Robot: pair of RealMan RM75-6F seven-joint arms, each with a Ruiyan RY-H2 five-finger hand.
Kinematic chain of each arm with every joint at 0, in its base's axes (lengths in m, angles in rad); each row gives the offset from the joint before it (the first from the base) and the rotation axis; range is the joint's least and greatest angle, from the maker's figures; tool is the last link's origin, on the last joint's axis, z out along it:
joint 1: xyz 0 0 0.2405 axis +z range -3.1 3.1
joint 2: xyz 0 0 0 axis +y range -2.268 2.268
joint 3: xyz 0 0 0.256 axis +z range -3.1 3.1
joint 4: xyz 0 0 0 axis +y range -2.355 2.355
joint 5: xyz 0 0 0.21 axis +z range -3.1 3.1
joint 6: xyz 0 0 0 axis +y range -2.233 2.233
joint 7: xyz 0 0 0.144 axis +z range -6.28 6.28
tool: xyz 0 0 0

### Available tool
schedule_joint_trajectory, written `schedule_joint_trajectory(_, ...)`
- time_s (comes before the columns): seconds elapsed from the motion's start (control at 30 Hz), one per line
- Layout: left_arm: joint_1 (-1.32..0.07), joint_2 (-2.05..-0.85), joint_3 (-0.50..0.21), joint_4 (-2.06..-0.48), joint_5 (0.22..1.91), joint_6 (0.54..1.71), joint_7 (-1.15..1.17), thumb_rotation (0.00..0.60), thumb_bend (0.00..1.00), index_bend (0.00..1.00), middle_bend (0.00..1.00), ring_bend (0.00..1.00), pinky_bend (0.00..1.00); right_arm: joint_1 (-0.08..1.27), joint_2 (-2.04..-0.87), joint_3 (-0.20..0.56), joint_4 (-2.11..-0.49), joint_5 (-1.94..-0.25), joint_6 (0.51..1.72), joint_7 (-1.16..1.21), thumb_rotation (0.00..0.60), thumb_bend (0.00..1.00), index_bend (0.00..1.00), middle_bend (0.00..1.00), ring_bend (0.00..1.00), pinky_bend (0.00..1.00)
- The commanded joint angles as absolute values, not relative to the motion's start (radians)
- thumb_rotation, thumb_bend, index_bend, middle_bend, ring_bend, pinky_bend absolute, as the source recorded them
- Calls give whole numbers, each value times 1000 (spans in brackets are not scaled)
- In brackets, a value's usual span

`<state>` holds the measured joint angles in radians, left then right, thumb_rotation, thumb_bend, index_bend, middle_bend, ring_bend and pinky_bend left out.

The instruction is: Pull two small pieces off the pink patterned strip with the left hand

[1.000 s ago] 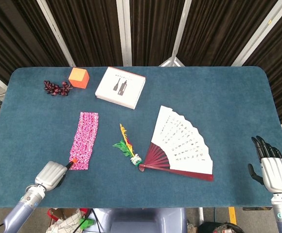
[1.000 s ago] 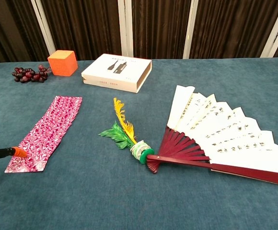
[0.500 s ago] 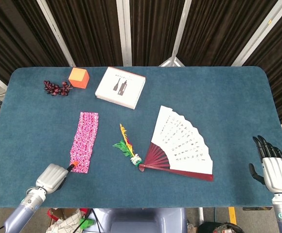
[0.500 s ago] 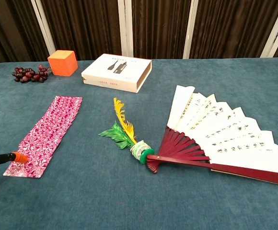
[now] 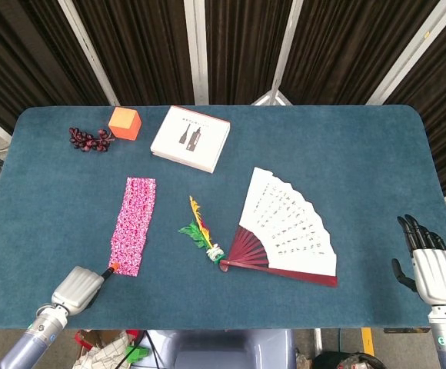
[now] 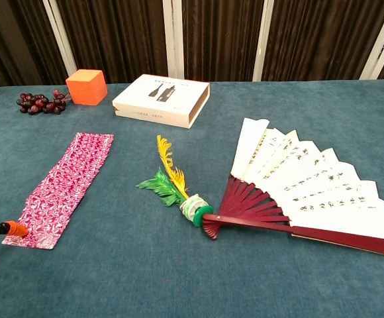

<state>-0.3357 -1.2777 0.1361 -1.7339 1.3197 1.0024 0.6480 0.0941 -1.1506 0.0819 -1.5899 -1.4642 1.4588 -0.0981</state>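
Drawn back toward the table's near edge, the left hand (image 5: 75, 288) keeps an orange fingertip (image 6: 14, 228) on the pink patterned strip (image 5: 133, 222), left of the fan (image 5: 288, 228); whether the fingers clamp anything cannot be told. With such shallow contact, slipping off is risked.

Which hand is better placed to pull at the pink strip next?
Left. The left hand has an orange fingertip at the near end of the pink patterned strip. The right hand sits at the table's far right edge, beyond the paper fan.
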Motion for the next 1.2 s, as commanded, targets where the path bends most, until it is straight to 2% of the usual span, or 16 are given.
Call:
schedule_joint_trajectory(0.03,-335,-1283,132,-1726,1321,1013,648,600,896,118,865,791,745,94,-1150,82,-1590,-1463,1459,-97,600,426,12,91,161,227)
schedule_joint_trajectory(0.3,-339,-1285,143,-1724,1315,1002,645,600,896,119,865,791,745,95,-1151,82,-1588,-1466,1459,-94,600,425,12,92,162,226)
schedule_joint_trajectory(1.03,-303,-1213,253,-1837,1353,1021,726,600,897,119,866,791,745,97,-1151,84,-1584,-1470,1463,-80,600,425,12,91,162,227)
schedule_joint_trajectory(1.2,-290,-1197,239,-1861,1440,1100,693,600,897,118,865,791,745,99,-1152,82,-1583,-1475,1462,-79,600,425,12,91,161,227)
